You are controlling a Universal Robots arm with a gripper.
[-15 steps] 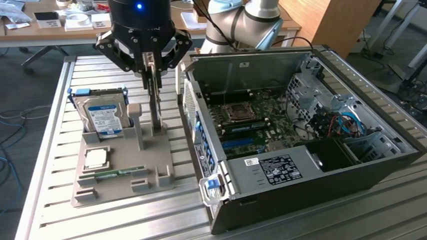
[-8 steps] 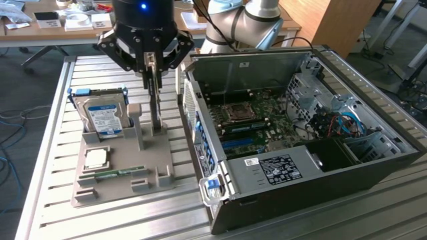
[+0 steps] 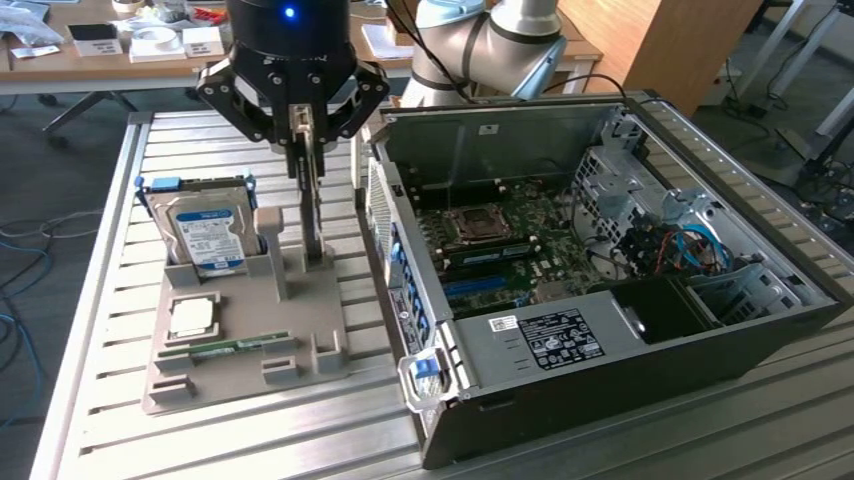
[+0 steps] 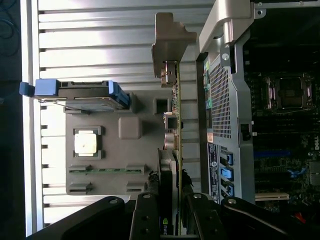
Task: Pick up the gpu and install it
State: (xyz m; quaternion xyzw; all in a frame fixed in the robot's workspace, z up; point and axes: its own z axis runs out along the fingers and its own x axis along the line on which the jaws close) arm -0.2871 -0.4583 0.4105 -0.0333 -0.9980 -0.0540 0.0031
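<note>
I see the open computer case [image 3: 601,400] just beside the gripper [image 3: 304,125], with the grey holder tray [image 3: 234,370] directly beneath it. The hard drive [image 3: 207,235] stands on edge in the tray, near the gripper on the side away from the case. The gripper is clamped on the gpu [image 3: 312,200], its fingers [image 4: 146,215] on both faces of the upright card. The card's lower edge looks seated in the tray's slot, though I can't be sure. A processor chip [image 3: 194,318] lies flat and a memory stick [image 3: 240,347] stands on edge well below the tool.
</note>
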